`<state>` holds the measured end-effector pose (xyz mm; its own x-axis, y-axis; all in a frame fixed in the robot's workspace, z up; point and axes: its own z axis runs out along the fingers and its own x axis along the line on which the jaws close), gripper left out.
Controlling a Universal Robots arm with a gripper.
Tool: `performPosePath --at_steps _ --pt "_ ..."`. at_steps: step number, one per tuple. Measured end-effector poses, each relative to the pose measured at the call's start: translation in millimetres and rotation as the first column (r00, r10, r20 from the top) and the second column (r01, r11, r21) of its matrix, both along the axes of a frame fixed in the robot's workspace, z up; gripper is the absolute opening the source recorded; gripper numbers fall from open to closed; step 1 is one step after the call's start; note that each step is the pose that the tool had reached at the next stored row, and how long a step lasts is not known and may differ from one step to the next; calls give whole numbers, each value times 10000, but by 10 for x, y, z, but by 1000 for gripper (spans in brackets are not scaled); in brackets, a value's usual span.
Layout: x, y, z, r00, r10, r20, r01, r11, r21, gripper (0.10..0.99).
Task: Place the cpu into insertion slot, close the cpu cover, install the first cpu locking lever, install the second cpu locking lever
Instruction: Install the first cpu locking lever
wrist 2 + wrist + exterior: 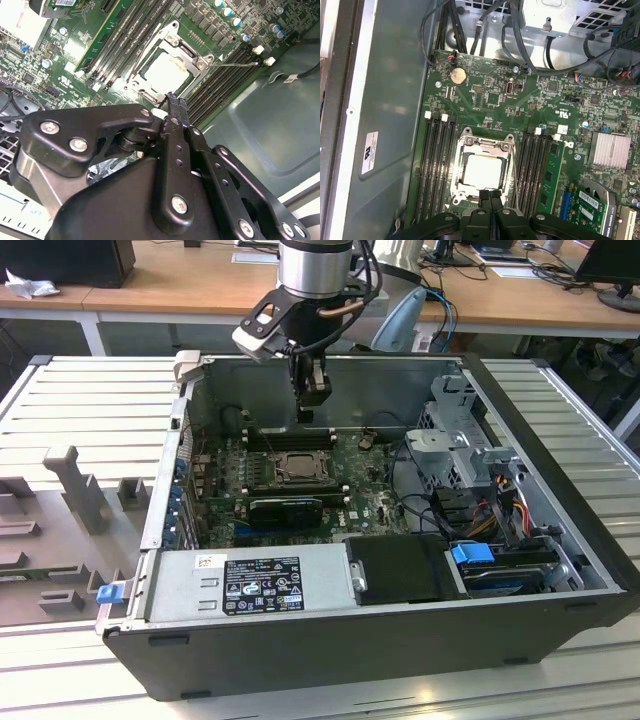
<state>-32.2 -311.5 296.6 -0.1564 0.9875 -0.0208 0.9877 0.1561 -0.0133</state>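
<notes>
The cpu [482, 171] [167, 75] lies flat in the insertion slot [290, 468] on the green board, its pale top showing in both wrist views. The silvery cpu cover [485, 144] [200, 61] lies down around it as a frame. A thin wire lever [235, 63] stretches out from the socket over the memory slots. My gripper [490, 192] [172, 96] [306, 412] hangs above the socket's edge, apart from it. Its fingers are pressed together, shut, with nothing between them.
Long black memory slots [434, 165] run along both sides of the socket. A black expansion card [285, 508] sits nearer the case front. Cables and a drive cage [455, 455] fill the exterior view's right. The case wall [385, 100] stands close by.
</notes>
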Motion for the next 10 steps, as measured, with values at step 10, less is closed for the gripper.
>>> performPosePath --at_steps 10 --pt "0 0 0 9991 416 0 -416 9991 0 106"
